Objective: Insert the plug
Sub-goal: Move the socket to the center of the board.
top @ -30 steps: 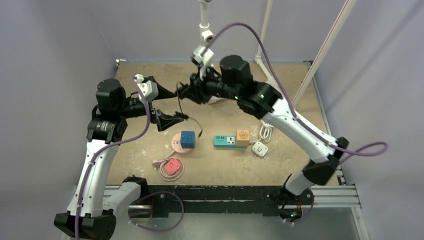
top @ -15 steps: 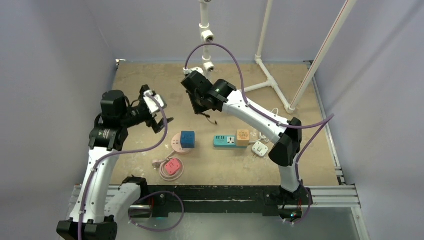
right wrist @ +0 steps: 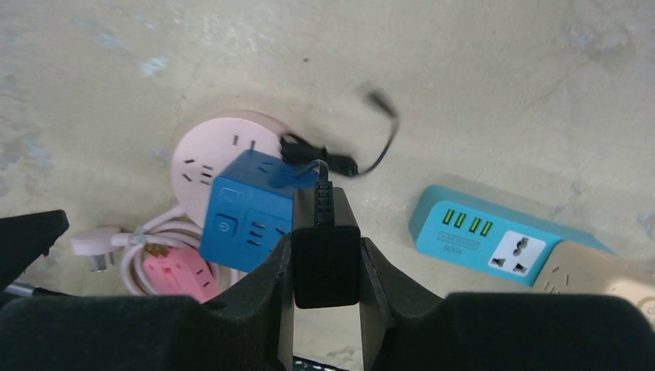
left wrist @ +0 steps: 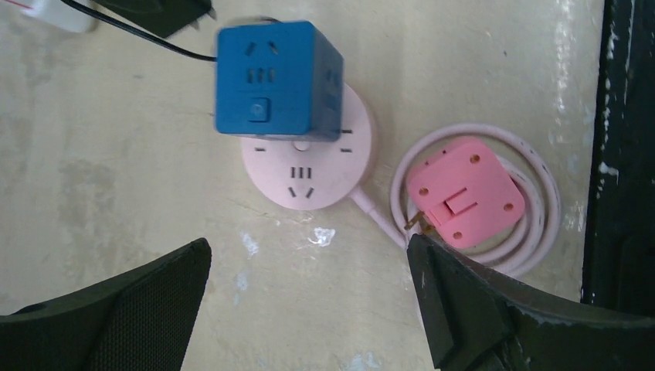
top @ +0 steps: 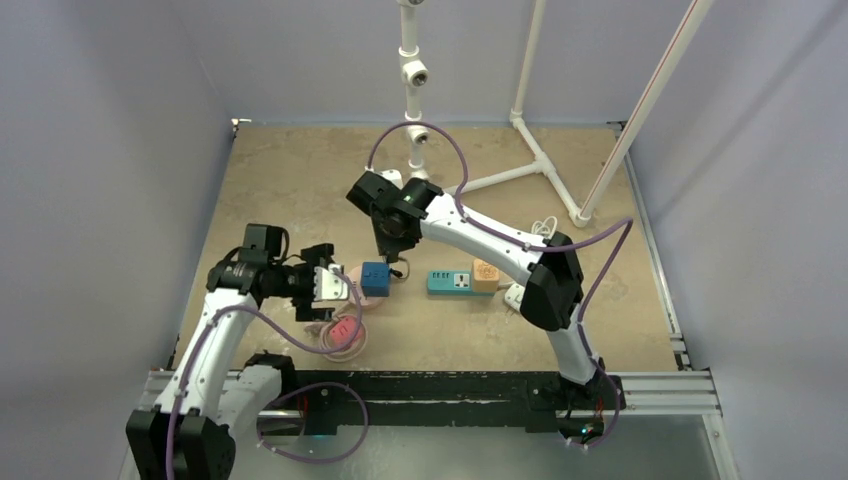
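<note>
A black plug [right wrist: 326, 255] with a thin black cord is pinched between the fingers of my right gripper [right wrist: 326, 249], which is shut on it. It hangs just right of the blue cube socket [right wrist: 251, 212], slightly above the table, apart from it. The blue cube socket [top: 375, 278] sits on a round pink socket [left wrist: 305, 174]. My left gripper [left wrist: 307, 246] is wide open over bare table on the round socket's left side, holding nothing. In the top view the left gripper [top: 330, 285] is left of the cube and the right gripper [top: 397, 262] is at its right.
A pink square adapter [left wrist: 463, 193] lies inside its coiled cable near the front edge. A teal power strip [top: 449, 282] with an orange cube [top: 486, 273] lies to the right. White pipe stands [top: 412, 75] rise at the back.
Both arms came down from high over the table. The left gripper dropped beside the round socket, still open. The right gripper carried the plug down to the blue cube.
</note>
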Controlling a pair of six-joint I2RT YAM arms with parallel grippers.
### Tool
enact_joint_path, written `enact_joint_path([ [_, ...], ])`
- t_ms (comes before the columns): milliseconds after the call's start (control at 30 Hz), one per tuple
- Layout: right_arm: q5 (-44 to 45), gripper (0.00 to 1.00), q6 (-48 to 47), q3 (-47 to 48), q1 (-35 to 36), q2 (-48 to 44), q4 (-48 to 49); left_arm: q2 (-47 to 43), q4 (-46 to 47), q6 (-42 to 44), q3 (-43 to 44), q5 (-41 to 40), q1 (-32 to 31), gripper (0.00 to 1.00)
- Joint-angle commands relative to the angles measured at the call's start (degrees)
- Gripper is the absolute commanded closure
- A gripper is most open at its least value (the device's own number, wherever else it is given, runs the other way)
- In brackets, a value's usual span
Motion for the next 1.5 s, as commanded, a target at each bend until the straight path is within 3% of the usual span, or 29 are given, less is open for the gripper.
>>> enact_joint_path([
  [0, 3.31, 1.00, 4.10, -0.88, -0.04, -1.87, -3.67, 6.23, -0.88, 12.24, -1.63, -0.42, 0.42, 0.03],
  [100, 7.65, 1.00, 3.33, 0.23, -0.19, -1.92, -5.20, 9.82, 4.50, 10.97, -2.83, -2.29, 0.35, 0.08],
  [233, 9.97, 1.00, 2.39, 5.59, -1.08, 0.57, -7.49, 13.79, 6.06, 12.18, -3.62, -3.89, 0.19, 0.27],
  [367, 9.75, 1.00, 1.47, 8.47, -2.06, 2.67, -7.69, 15.69, 11.57, 10.55, -5.39, -4.18, -0.35, 0.39],
  [633, 9.77, 1.00, 1.36, 6.18, -3.91, 1.13, -7.64, 21.41, 16.84, 11.31, -8.31, -3.37, -2.85, 0.68],
  [667, 9.76, 1.00, 1.25, 5.19, -4.29, 0.75, -7.38, 22.37, 16.85, 11.44, -8.25, -3.31, -3.25, 0.73],
  [733, 9.41, 1.00, 0.83, 3.86, -4.95, -0.05, -6.62, 23.60, 17.06, 11.13, -8.09, -2.73, -3.95, 0.96],
  [767, 9.38, 1.00, 0.71, 3.39, -5.32, -0.30, -6.36, 23.94, 17.43, 10.79, -8.16, -2.39, -4.28, 1.00],
  [1367, 8.17, 1.00, 1.05, 1.04, -6.21, 0.95, -3.13, 28.03, 10.33, 13.35, -5.18, 4.09, -14.00, 1.00],
  [1467, 8.12, 1.00, 0.70, 1.91, -5.74, 1.36, -2.22, 28.41, 11.96, 9.94, -4.04, 5.03, -14.85, 0.90],
])
